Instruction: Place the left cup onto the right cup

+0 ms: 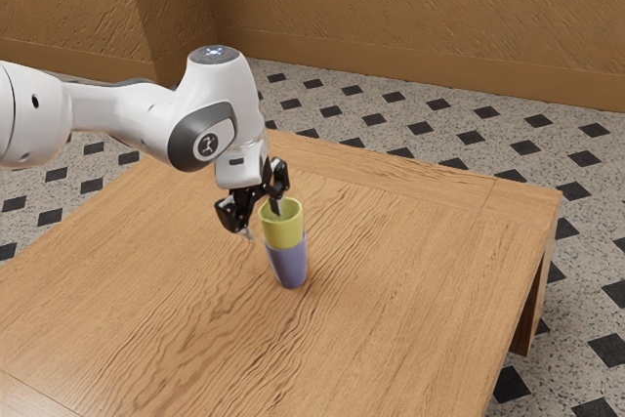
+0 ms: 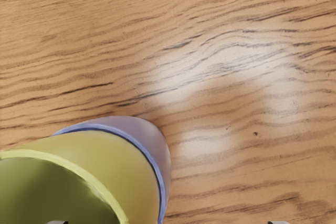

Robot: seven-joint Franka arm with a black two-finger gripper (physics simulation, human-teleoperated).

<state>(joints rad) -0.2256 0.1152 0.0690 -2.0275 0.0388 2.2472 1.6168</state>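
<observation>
Yellow-green cup (image 2: 79, 182): lying closest to our wrist camera, it is sitting upright inside the purple cup (image 1: 289, 265), with its rim standing above the purple one.
Arm (image 1: 117, 109): we are reaching in from the exterior view's left and bending down over the cups.
Gripper (image 1: 258, 219): we are holding the fingers wide apart, one outside the yellow-green cup's wall on the arm's side and one over its mouth, gripping nothing.
Purple cup: it is standing on the table (image 1: 420, 271) near the middle, carrying the yellow-green cup.
Table: its wood grain is running under the stacked pair.
Floor (image 1: 439, 114): dark diamond tiles are showing beyond the table's far edge.
</observation>
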